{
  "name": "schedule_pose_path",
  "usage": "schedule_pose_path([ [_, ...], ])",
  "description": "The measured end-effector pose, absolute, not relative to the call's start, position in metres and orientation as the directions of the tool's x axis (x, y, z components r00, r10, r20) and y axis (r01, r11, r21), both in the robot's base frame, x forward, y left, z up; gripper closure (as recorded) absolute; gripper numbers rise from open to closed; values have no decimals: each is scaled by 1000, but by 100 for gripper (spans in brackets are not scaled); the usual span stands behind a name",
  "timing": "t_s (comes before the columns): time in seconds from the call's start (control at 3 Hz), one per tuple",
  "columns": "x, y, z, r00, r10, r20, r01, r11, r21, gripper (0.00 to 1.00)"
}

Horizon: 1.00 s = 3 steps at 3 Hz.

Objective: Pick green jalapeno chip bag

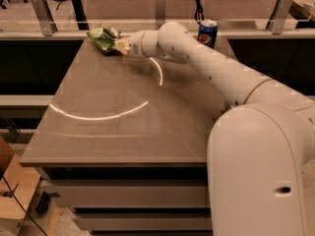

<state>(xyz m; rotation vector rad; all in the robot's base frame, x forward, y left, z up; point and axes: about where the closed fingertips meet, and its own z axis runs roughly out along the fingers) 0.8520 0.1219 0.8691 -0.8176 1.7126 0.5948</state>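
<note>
Here's the gripper [119, 45], stretched right out to the far left corner of the table [113, 146]. It has the green jalapeno chip bag [102, 37]! The jaws are clamped on the bag's right end, and the pale tan tips are pressed right into the crinkled foil. The bag is bunched up and rumpled, sticking out to the left of the gripper, right up by the table's back edge. Whether its underside touches the tabletop or hangs just clear of it, I can't say from this angle.

The white arm [216, 70] sweeps in from the lower right. It rises from the big rounded robot body [266, 176] that fills that corner of the view, then runs diagonally across the table to the wrist.

Behind the arm, at the back right of the table, a blue Pepsi can [207, 33] stands upright. It is well apart from the bag, with the arm's wrist section between them.

The brown tabletop is glossy, and a bright curved reflection [98, 116] arcs across its middle. A shorter streak lies just beneath the arm. Beyond the far edge runs a low barrier with metal posts [41, 14].
</note>
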Motion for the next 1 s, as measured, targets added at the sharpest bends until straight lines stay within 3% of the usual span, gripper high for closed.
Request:
schedule_pose_path([
  [1.0,818,43,1058,216,-208,-954,-766,569,-298,100],
])
